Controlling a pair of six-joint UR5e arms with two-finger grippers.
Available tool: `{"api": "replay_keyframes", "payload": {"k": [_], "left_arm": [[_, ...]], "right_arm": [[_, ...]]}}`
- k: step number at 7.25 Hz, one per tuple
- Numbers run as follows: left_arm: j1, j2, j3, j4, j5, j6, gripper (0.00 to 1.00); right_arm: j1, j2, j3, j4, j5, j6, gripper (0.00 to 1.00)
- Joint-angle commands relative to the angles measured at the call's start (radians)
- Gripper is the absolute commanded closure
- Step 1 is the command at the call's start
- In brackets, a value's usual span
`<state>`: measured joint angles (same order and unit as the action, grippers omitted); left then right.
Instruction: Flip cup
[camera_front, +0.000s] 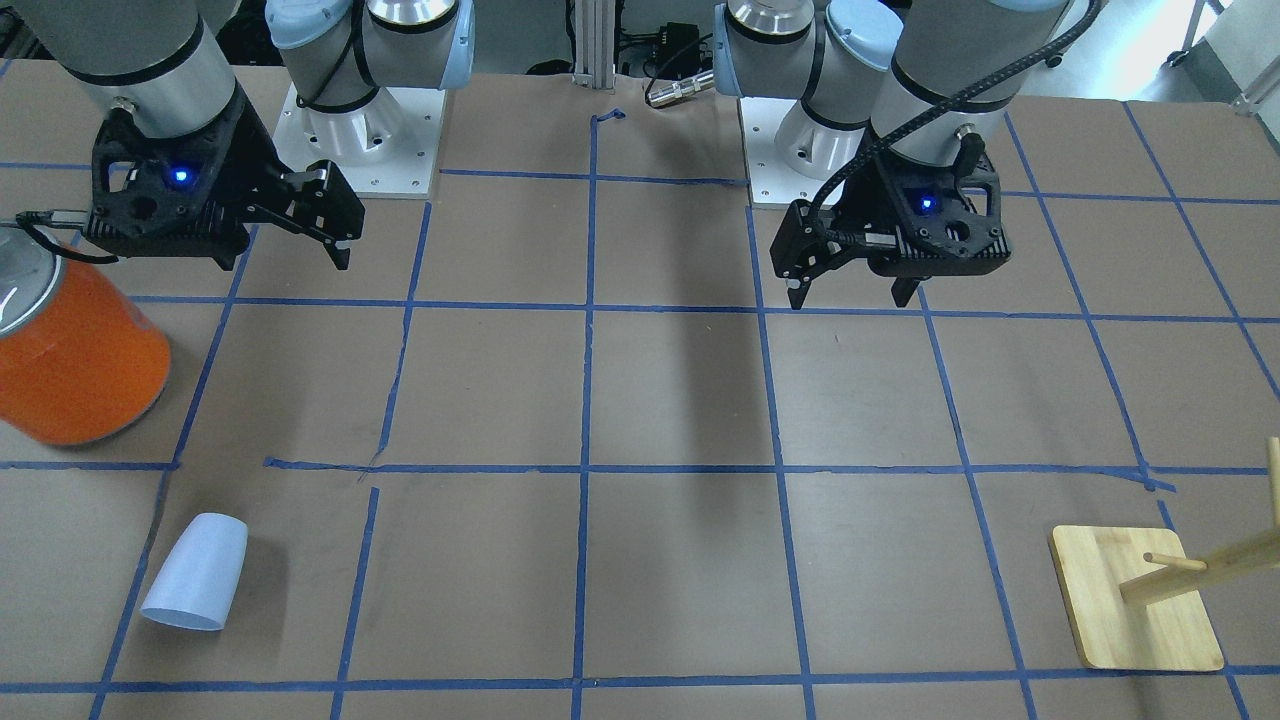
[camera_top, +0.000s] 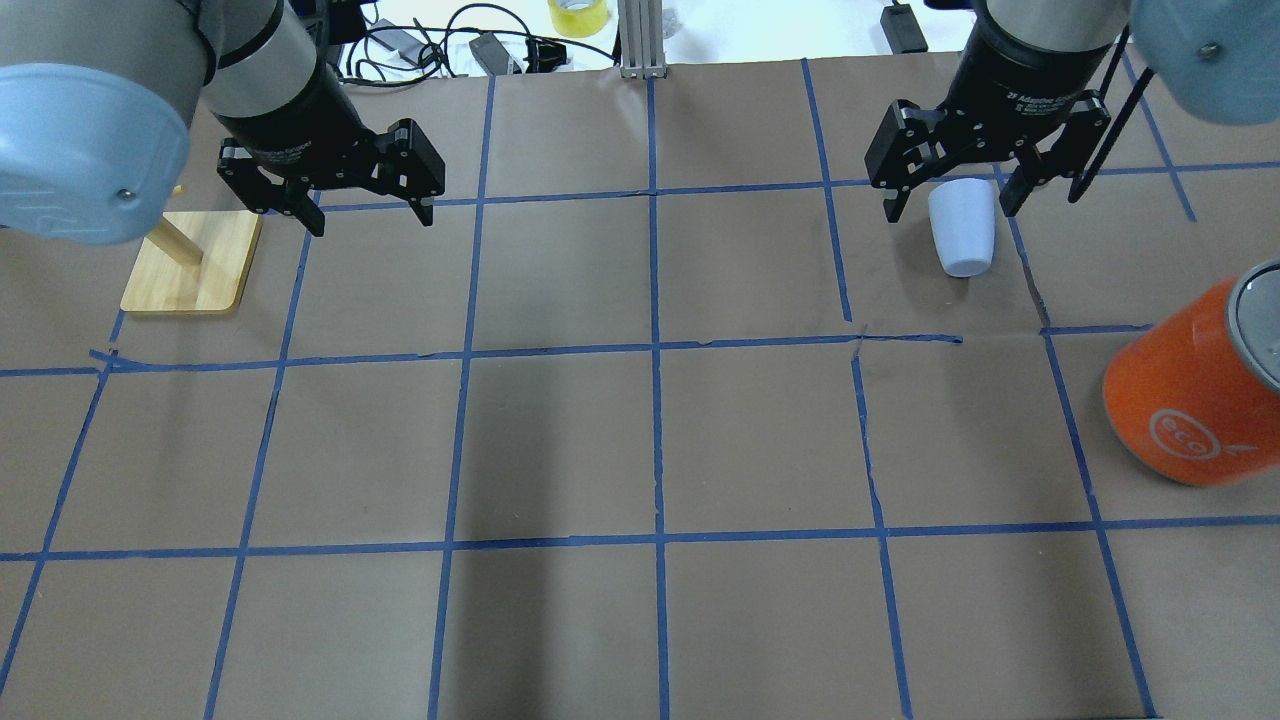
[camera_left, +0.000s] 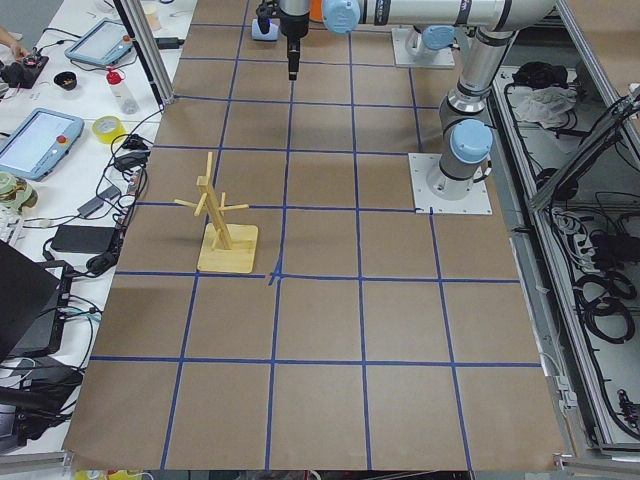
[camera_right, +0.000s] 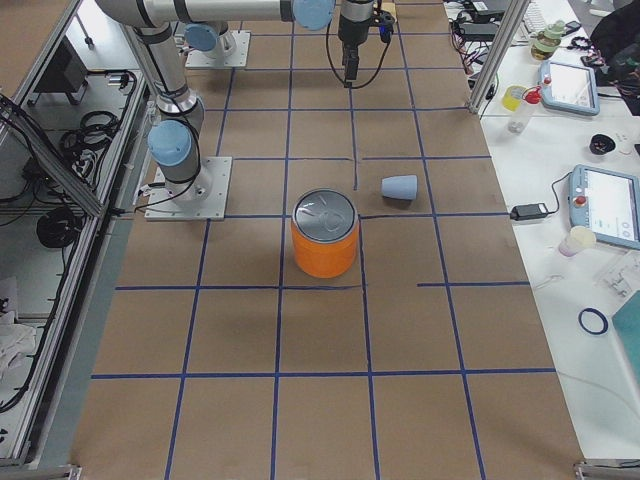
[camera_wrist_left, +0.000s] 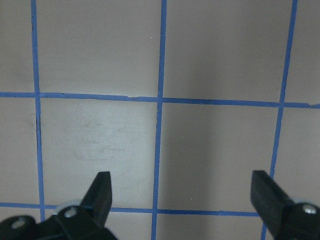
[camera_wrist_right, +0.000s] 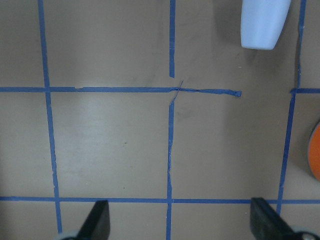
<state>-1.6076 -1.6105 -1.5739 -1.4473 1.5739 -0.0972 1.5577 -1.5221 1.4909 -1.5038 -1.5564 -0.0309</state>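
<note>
**Desk:** What are the pincers doing?

**Photographer:** The right pincer (camera_top: 950, 208) hangs above the table (camera_top: 560, 440), fingers spread wide with nothing between them. The left pincer (camera_top: 374, 222) is likewise released and empty, fingers pointing down over the taped squares.

**Desk:** And the cup?

**Photographer:** The cup (camera_front: 195, 585) lies on its side on the brown paper, on the robot's right half of the table, touching neither pincer. Its wide rim faces the operators' side and its narrow base points back toward the robot. In the right wrist camera it sits at the top edge of the view, ahead of the fingers and to the right of the midline between them. From overhead it shows between the two right fingers. The front-facing view, though, puts it down on the table well apart from that pincer, farther out from the robot's base.

**Desk:** Anything else around it?

**Photographer:** An orange can (camera_front: 80, 360) with a silver top stands upright near the cup but apart from it, closer to the robot's side and nearer the table's right end. A grid of blue tape (camera_front: 585, 400) crosses the paper, and one strip runs just beside the cup. On the left half, a wooden peg stand (camera_top: 215, 275) rests on its flat base, just beside the left pincer in the overhead view
</note>
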Motion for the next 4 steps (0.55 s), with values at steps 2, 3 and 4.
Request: {"api": "replay_keyframes", "payload": {"k": [2,3,4], "left_arm": [[0.0,-0.005,0.0,0.002,0.0,0.001,0.0],[0.0,-0.005,0.002,0.002,0.0,0.001,0.0],[0.0,-0.005,0.0,0.002,0.0,0.001,0.0]], "right_arm": [[-0.129,0.032,0.008,-0.166,0.001,-0.02,0.0],[-0.201,0.054,0.009,-0.168,0.008,-0.02,0.0],[-0.212,0.101,0.011,-0.174,0.006,-0.02,0.0]]}}
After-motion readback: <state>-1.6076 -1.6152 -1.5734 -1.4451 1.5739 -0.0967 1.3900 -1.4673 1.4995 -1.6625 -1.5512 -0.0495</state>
